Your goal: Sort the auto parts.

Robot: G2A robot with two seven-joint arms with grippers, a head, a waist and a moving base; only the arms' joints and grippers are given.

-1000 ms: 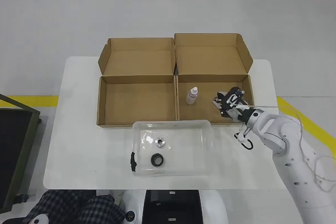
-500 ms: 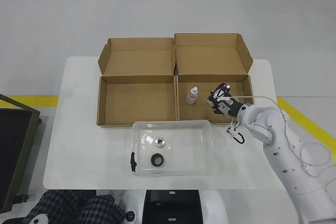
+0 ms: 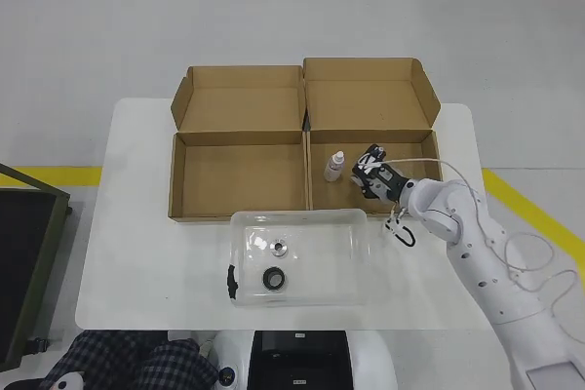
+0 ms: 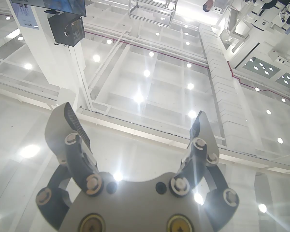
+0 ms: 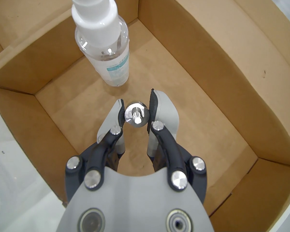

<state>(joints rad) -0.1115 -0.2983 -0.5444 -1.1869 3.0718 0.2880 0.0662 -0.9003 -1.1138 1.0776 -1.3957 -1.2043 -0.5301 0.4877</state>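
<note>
Cardboard fills our picture from the right wrist: the right gripper [image 5: 136,102] sits inside the right box [image 5: 207,102], and its two fingers are pinching a small silver part [image 5: 136,117], a round disc with a short stub in its middle. We cannot tell whether the part touches the box floor or hangs just above it. Just beside it stands a clear bottle [image 5: 104,42] with a white cap, upright on the box floor and apart from the fingers. From the top we see the right gripper [image 3: 370,174] near the middle of that right box [image 3: 370,146], with the bottle [image 3: 335,166] on the side toward the left box [image 3: 239,175]. Both boxes lie open, side by side and touching, along the far edge of the white desk [image 3: 136,195]. At the desk's near edge, in the middle, we have a clear bin [image 3: 322,263] holding a silver piece [image 3: 271,246] and a black ring [image 3: 274,279], set apart from each other. Over on the other arm, the left gripper [image 4: 133,109] points up at the ceiling lights, its fingers spread wide with nothing between them.
</note>
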